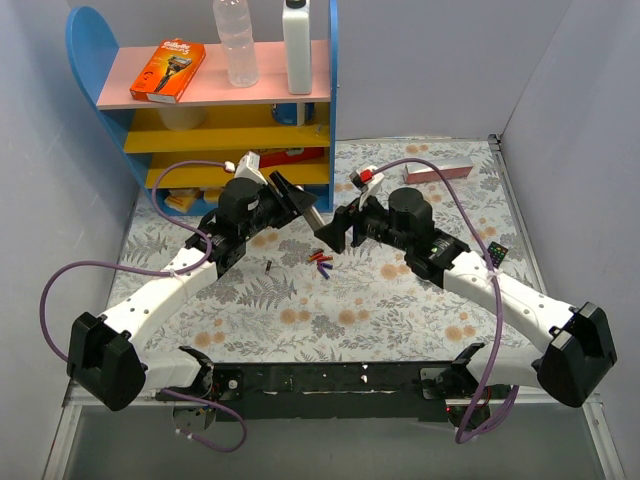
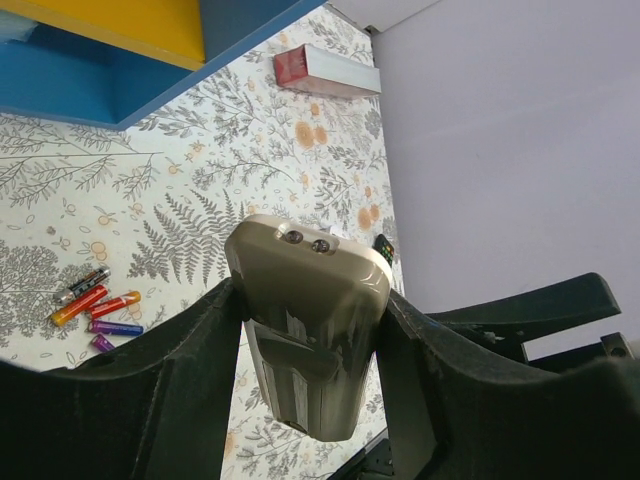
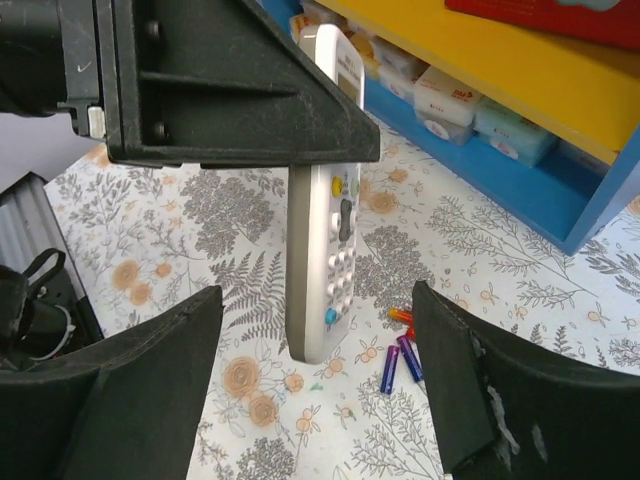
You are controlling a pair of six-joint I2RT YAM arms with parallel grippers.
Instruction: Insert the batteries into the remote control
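Observation:
My left gripper (image 1: 290,197) is shut on the white remote control (image 1: 313,216) and holds it in the air above the table. In the left wrist view the remote (image 2: 305,300) sits between both fingers (image 2: 195,350), back side up. My right gripper (image 1: 338,230) is open and empty, facing the remote's free end. In the right wrist view the remote (image 3: 325,260) hangs button side visible, in line with the gap between my open fingers (image 3: 150,370). Several red and purple batteries (image 1: 320,262) lie on the floral cloth below; they also show in the left wrist view (image 2: 95,305) and the right wrist view (image 3: 400,355).
A blue and yellow shelf (image 1: 230,110) with boxes and bottles stands at the back left. A pink-red box (image 1: 440,172) lies at the back right. A black remote (image 1: 497,252) lies at the right. A small dark piece (image 1: 269,266) lies left of the batteries.

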